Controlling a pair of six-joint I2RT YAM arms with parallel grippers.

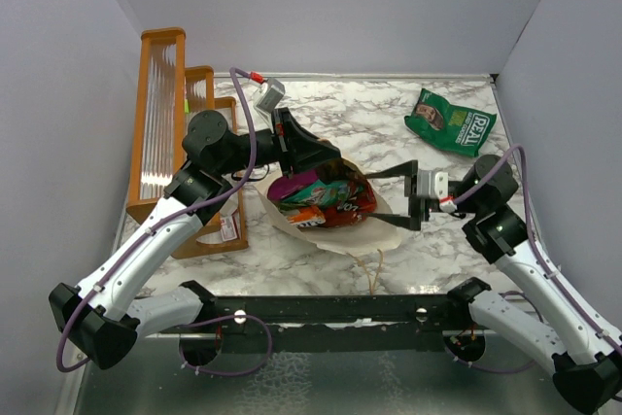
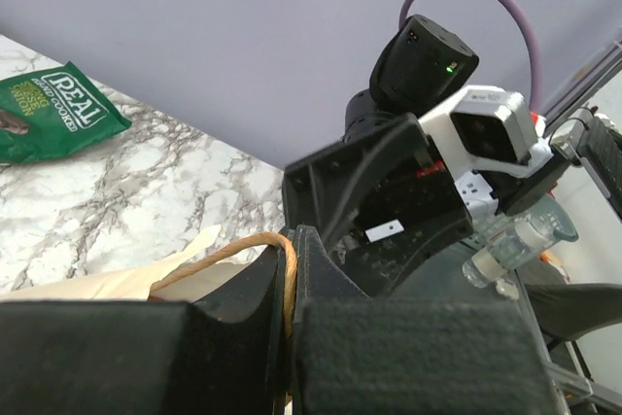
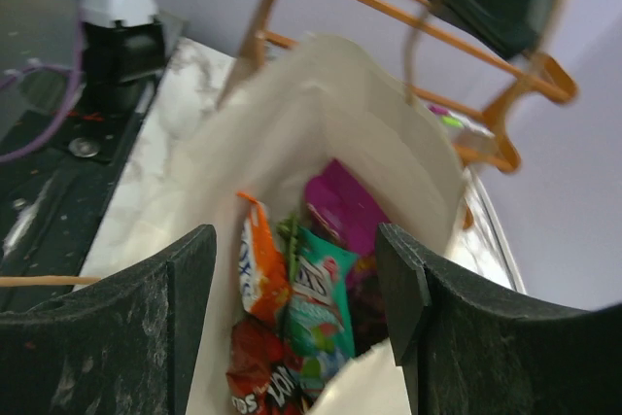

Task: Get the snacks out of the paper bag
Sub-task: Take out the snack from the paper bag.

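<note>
Right gripper (image 3: 294, 250) spread just outside paper bag (image 3: 292, 114)

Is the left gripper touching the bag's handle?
Touching. The left wrist view shows the tan handle running into the seam between the shut jaws of the left gripper, pinched there.

place: lab test booth | cues: plain walls (image 1: 340, 7), marble tabletop (image 1: 369, 123)

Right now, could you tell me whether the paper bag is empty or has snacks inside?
Not empty: the right wrist view looks into the paper bag, with an orange packet, a teal-pink packet and a purple pouch inside.
</note>
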